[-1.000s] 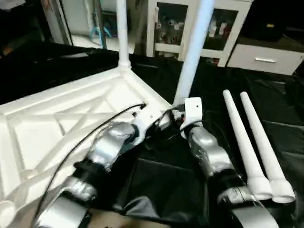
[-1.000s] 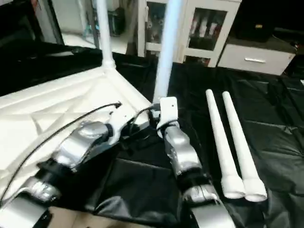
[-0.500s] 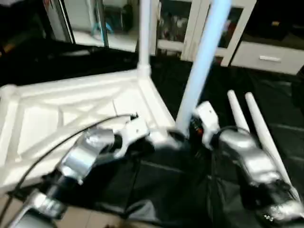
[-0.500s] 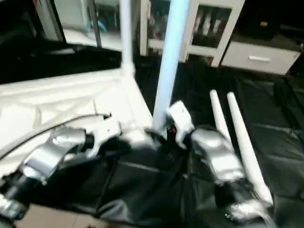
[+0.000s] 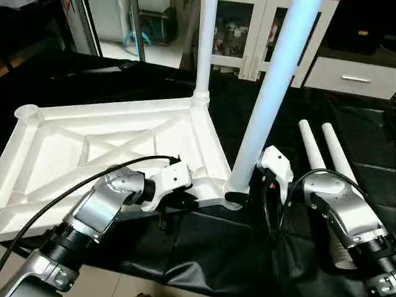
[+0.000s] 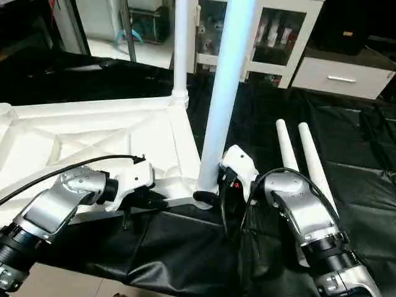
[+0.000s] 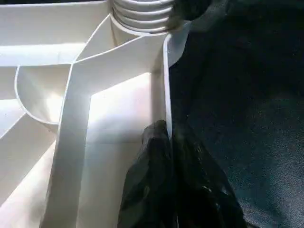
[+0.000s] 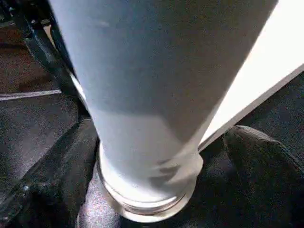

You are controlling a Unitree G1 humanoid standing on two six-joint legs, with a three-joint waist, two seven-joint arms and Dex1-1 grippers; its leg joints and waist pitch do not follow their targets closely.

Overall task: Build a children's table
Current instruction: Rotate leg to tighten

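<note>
The white tabletop [image 5: 93, 142] lies underside up on the black-covered work table. One white leg [image 5: 205, 49] stands in its far right corner socket, and another leg [image 5: 272, 93] stands upright in the near right socket. My left gripper [image 5: 176, 203] is shut on the tabletop's near rim; the left wrist view has its fingers [image 7: 147, 190] pinching that thin wall. My right gripper [image 5: 242, 197] is open, its jaws on either side of the near leg's base [image 8: 147, 180], with a gap on one side. Two loose legs [image 5: 311, 151] [image 5: 337, 151] lie side by side to the right.
An open round socket [image 5: 26, 113] shows at the tabletop's far left corner. The black cover [image 5: 204, 241] hangs in folds over the table's near edge. Behind the table stand a white glass-door cabinet [image 5: 247, 37] and a white drawer unit [image 5: 352, 77].
The tabletop has shifted, so it sits differently in the picture. Both grippers stay at the tabletop's near right corner and the near leg stays upright.
</note>
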